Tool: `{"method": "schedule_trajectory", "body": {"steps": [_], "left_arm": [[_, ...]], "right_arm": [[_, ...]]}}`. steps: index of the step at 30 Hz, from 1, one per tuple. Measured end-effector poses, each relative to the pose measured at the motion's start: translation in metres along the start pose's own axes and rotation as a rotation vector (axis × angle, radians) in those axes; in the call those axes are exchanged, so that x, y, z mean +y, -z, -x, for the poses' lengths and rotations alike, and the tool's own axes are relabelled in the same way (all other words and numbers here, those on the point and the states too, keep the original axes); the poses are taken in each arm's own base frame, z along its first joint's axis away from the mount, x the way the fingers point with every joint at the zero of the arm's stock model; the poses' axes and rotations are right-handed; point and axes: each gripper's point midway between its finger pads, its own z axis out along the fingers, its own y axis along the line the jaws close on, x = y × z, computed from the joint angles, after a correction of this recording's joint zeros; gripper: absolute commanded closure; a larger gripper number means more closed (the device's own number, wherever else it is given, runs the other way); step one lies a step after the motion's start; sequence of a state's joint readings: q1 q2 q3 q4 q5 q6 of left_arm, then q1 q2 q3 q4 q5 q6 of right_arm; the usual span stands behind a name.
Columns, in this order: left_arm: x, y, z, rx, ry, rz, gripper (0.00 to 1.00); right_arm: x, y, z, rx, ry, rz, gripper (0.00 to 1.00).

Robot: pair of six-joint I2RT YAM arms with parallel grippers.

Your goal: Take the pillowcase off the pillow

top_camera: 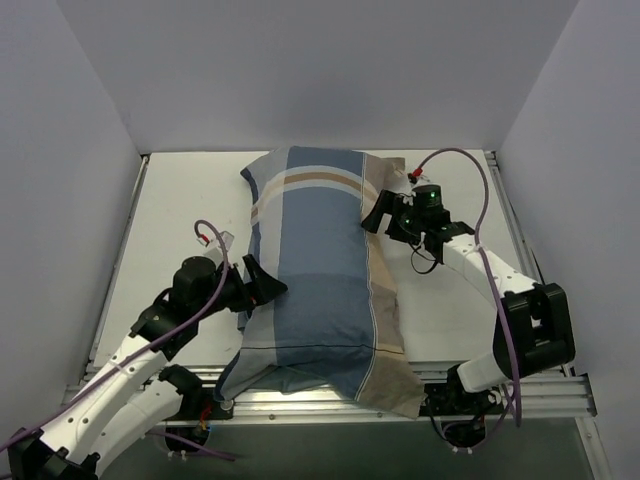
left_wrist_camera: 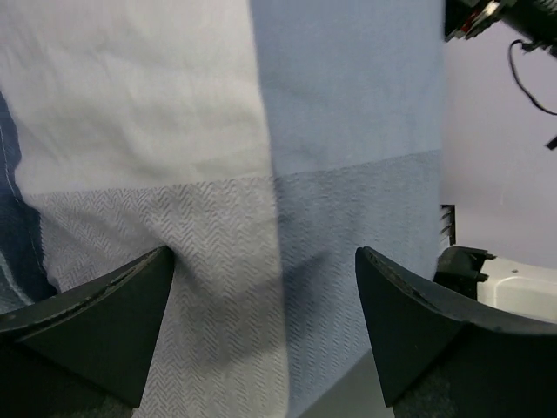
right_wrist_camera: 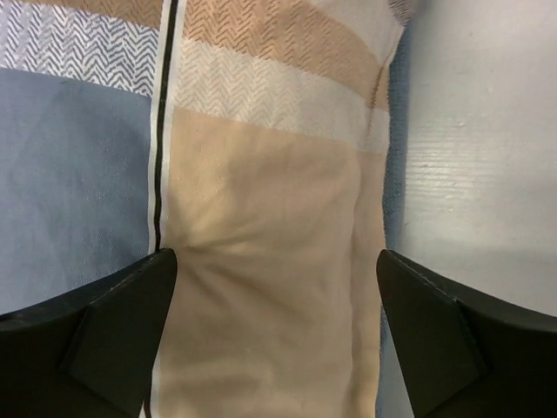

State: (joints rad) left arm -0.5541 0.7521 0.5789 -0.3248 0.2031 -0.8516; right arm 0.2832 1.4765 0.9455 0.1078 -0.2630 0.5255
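Observation:
The pillowcase (top_camera: 315, 270), blue with tan blocks and white stripes, lies lengthwise down the middle of the white table (top_camera: 180, 200), puffed up; its near end hangs over the front rail. The white pillow is hidden inside it. My left gripper (top_camera: 262, 283) is open at the cover's left edge; the left wrist view shows blue and pale herringbone cloth (left_wrist_camera: 261, 174) between the spread fingers (left_wrist_camera: 96, 313). My right gripper (top_camera: 378, 212) is open at the cover's right edge, over the tan block (right_wrist_camera: 270, 287), with the fingers (right_wrist_camera: 444, 340) apart.
Grey walls enclose the table on three sides. A metal rail (top_camera: 520, 395) runs along the front edge. The right arm's purple cable (top_camera: 470, 175) loops above its wrist. Bare table (right_wrist_camera: 487, 174) lies right of the cover.

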Motion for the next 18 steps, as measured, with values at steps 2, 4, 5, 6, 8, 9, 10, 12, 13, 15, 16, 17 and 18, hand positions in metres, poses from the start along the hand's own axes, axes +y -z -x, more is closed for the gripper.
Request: {"method": "schedule_trajectory", "body": {"steps": [2, 4, 5, 6, 8, 9, 10, 12, 13, 15, 16, 17, 18], "left_arm": [[-0.011, 0.01, 0.011, -0.026, -0.02, -0.011, 0.05], [-0.029, 0.021, 0.028, -0.072, -0.053, -0.031, 0.05], [-0.038, 0.027, 0.039, -0.102, -0.074, -0.037, 0.03], [-0.048, 0.034, 0.053, -0.144, -0.098, -0.04, 0.03], [-0.058, 0.042, 0.074, -0.21, -0.129, -0.024, 0.03], [-0.061, 0.044, 0.084, -0.239, -0.141, -0.009, 0.03], [-0.061, 0.044, 0.091, -0.259, -0.152, 0.008, 0.03], [-0.054, 0.033, 0.1, -0.267, -0.166, 0.06, 0.03], [-0.047, 0.024, 0.101, -0.256, -0.169, 0.089, 0.03], [-0.029, -0.001, 0.1, -0.211, -0.169, 0.156, 0.04], [-0.019, -0.013, 0.098, -0.185, -0.165, 0.187, 0.06], [-0.008, -0.026, 0.095, -0.159, -0.157, 0.217, 0.07], [0.004, -0.037, 0.091, -0.129, -0.149, 0.248, 0.07]], "right_arm": [[-0.004, 0.006, 0.008, -0.009, 0.002, 0.01, 0.0], [-0.014, 0.013, 0.018, -0.023, -0.019, 0.014, 0.0], [-0.02, 0.018, 0.024, -0.032, -0.036, 0.023, 0.0], [-0.024, 0.022, 0.028, -0.04, -0.051, 0.035, 0.0], [-0.03, 0.028, 0.033, -0.049, -0.07, 0.054, 0.0], [-0.027, 0.029, 0.032, -0.043, -0.072, 0.076, 0.0], [-0.023, 0.029, 0.031, -0.035, -0.072, 0.102, 0.0], [-0.012, 0.028, 0.027, -0.014, -0.074, 0.155, 0.0], [-0.008, 0.027, 0.027, -0.01, -0.076, 0.181, 0.0], [0.0, 0.022, 0.025, 0.006, -0.076, 0.234, 0.0], [0.003, 0.018, 0.023, 0.016, -0.081, 0.254, 0.0], [0.003, 0.013, 0.019, 0.03, -0.086, 0.268, 0.0], [0.003, 0.007, 0.014, 0.049, -0.091, 0.279, 0.0]]}}
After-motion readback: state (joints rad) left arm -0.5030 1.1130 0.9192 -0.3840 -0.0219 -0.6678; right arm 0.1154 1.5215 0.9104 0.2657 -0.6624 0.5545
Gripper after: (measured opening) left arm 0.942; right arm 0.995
